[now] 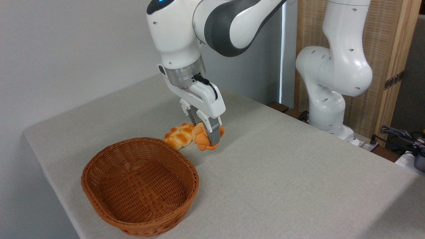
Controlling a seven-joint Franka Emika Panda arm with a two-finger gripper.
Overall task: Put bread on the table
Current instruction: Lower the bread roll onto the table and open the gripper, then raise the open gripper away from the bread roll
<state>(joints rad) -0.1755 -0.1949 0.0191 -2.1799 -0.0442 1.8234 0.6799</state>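
Note:
The bread is a small round golden-orange roll, tilted on its side just above or at the table, behind and to the right of the basket. My gripper is shut on it, one grey finger lying across its front. Whether the roll touches the tabletop I cannot tell.
A longer braided orange loaf lies on the table right beside the roll, to its left. A brown wicker basket stands at the front left with nothing in it. The arm's white base rises at the back right, with cables beyond.

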